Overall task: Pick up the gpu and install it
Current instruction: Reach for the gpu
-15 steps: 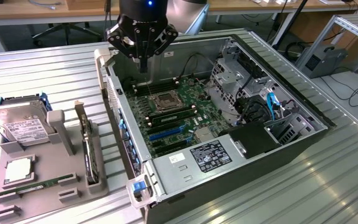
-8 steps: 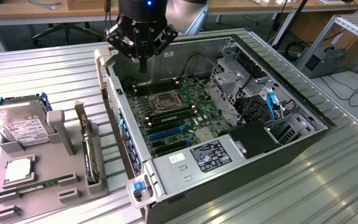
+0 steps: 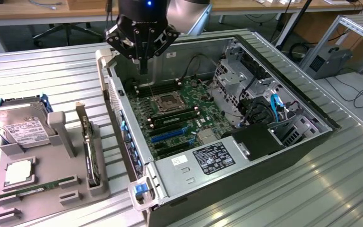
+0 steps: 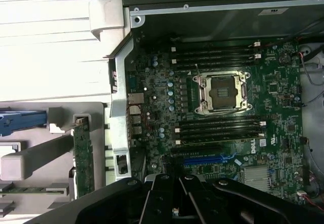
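At the exterior view's left a grey tray (image 3: 46, 189) carries a hard drive (image 3: 19, 126) at its far end, and along its right side the gpu (image 3: 89, 149) stands on edge in a narrow slot, untouched. Right of that lies the open case (image 3: 188, 182), its left wall rising between tray and board (image 3: 188, 118). The gripper (image 3: 142, 64) hangs over the case's far left corner, fingers pressed together and holding nothing, well apart from the card. To my eye the trouble lies in that gap: a move across to the tray has to clear the case wall, and a low pass could clip it. Fingers brought down together would jab the card's top edge rather than straddle it, and a card on edge might tip or bind in its slot. Dropping where it hangs now, it would meet the board left of the socket (image 3: 168, 102). Further right, loose cables (image 3: 276, 106) could snag a carried card near the blue slot (image 3: 168, 135).
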Tool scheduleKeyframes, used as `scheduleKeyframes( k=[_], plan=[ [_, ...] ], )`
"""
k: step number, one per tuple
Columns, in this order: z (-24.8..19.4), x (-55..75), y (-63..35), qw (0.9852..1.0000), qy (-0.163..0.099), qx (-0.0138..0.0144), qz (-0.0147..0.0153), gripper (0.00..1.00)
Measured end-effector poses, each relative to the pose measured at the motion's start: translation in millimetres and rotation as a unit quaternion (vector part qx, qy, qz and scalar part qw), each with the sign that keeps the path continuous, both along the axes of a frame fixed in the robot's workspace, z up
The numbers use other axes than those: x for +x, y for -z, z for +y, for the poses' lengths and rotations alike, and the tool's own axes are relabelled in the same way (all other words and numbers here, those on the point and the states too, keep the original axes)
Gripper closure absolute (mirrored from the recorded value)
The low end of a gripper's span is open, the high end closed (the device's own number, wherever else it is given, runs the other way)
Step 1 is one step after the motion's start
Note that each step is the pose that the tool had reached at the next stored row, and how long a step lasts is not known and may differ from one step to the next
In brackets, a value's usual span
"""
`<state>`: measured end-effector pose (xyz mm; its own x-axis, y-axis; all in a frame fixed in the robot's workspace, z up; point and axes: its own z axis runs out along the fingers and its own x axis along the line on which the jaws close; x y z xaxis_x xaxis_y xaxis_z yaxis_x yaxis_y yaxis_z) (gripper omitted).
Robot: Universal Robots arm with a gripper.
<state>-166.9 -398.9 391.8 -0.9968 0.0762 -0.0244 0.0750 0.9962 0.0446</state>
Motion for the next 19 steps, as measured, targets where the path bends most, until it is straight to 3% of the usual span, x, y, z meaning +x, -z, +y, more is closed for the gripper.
scheduleKeyframes(
  k=[19],
  plan=[
    [0.0, -4.8, 0.2, 1.0, 0.0, 0.0, 0.0, 0.89]
  ],
)
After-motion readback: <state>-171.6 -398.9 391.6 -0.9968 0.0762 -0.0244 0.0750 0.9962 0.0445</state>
